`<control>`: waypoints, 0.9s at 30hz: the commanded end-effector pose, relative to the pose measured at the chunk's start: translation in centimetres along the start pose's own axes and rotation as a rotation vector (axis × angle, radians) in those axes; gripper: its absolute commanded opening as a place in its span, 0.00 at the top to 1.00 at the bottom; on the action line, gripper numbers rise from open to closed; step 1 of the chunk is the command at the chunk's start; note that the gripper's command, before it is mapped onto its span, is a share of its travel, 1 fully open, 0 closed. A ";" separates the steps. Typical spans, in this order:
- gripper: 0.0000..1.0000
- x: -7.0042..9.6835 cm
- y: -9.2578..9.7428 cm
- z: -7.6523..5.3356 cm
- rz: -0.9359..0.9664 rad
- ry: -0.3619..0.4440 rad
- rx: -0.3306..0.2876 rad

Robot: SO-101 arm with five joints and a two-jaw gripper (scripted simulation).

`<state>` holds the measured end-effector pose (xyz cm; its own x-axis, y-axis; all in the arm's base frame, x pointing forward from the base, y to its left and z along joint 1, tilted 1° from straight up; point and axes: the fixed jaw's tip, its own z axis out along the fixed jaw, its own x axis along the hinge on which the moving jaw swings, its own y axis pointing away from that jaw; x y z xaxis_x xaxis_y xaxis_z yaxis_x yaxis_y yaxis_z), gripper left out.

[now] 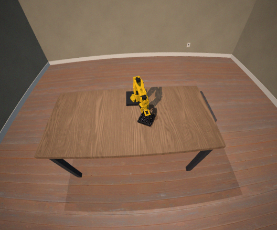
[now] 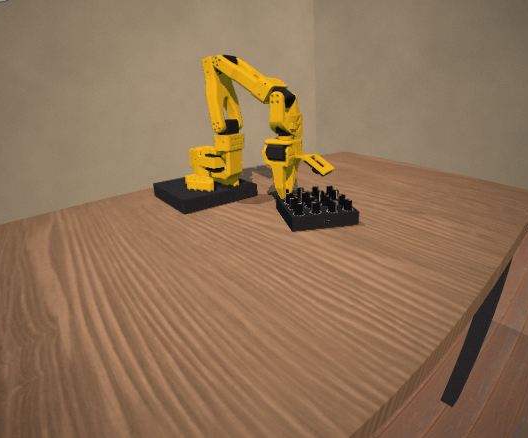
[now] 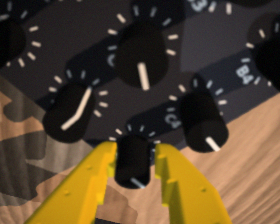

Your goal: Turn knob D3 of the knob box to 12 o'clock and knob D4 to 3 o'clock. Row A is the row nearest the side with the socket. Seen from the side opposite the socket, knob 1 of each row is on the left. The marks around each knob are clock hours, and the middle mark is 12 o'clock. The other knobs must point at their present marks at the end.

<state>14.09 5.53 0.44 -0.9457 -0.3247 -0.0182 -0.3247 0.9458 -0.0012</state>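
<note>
The black knob box point(image 1: 150, 124) point(image 2: 317, 223) stands in front of the arm, its socket side facing the exterior camera. In the wrist view, my gripper point(image 3: 136, 151) stands slightly open around corner knob D4 point(image 3: 132, 167), with a narrow gap at the right finger. D4's white line points to the lower right; the marks there are hidden. Knob D3 point(image 3: 66, 117), to its left, has its line toward the upper right, near its middle mark. In the exterior view the fingertips point(image 2: 284, 196) are down at the box's rear left corner.
Knob C4 point(image 3: 203, 125) stands close right of the right finger. Knob C3 point(image 3: 142, 50) is above D4 in the wrist view, and knob B4 point(image 3: 278, 62) is at the right edge. The arm's black base point(image 1: 129, 103) point(image 2: 184, 204) stands behind the box on the wooden table point(image 1: 90, 131) point(image 2: 172, 300).
</note>
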 end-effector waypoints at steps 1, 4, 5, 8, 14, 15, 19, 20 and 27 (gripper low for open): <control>0.92 0.3 0.1 0.1 0.008 0.007 -0.001; 0.92 0.3 0.1 0.0 0.008 0.007 -0.001; 0.92 0.3 0.1 0.0 0.008 0.007 -0.001; 0.92 0.3 0.0 -0.2 0.008 0.007 -0.001; 0.92 0.2 0.0 -0.7 0.008 0.007 -0.001; 0.92 0.2 0.0 -0.7 0.008 0.007 -0.001; 0.92 0.2 0.0 -1.1 0.008 0.007 -0.001; 0.92 0.1 0.0 -1.3 0.008 0.007 -0.001; 0.92 0.1 0.0 -2.4 0.008 0.007 -0.001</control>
<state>13.73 5.41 2.05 -0.9458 -0.3247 0.0026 -0.3247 0.9458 -0.0011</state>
